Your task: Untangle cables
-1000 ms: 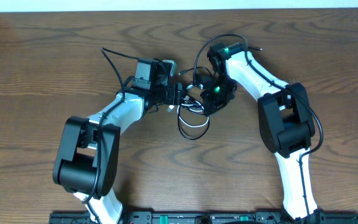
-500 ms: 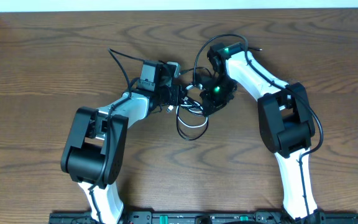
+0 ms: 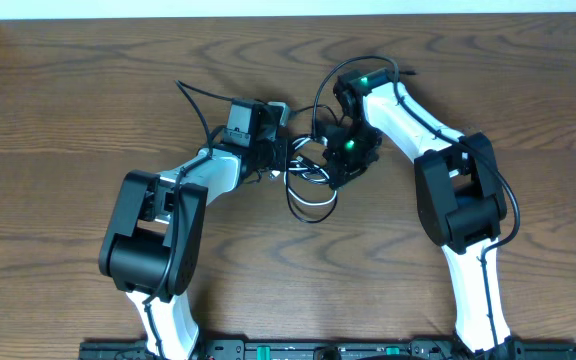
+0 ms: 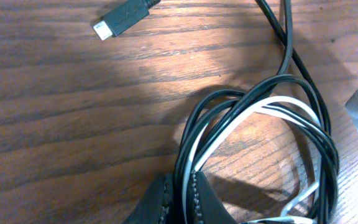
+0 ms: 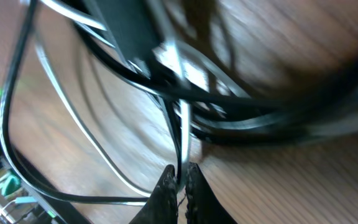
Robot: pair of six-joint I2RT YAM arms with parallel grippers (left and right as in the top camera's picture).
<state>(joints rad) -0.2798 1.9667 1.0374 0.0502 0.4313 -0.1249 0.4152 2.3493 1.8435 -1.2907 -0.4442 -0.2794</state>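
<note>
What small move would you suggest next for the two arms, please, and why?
Probably ease the left gripper and right gripper slowly apart: each looks shut on a strand of the cables, whose black and white loops lie tangled together between them.

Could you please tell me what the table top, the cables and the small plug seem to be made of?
Table top: apparently wood or wood-look laminate, matte brown; grain lines run across it.
Cables: likely plastic or rubber sheathing, smooth and slightly glossy, black with one white; they bend in loose loops.
Plug: black moulded plastic body with a pale, probably metal, tip.
</note>
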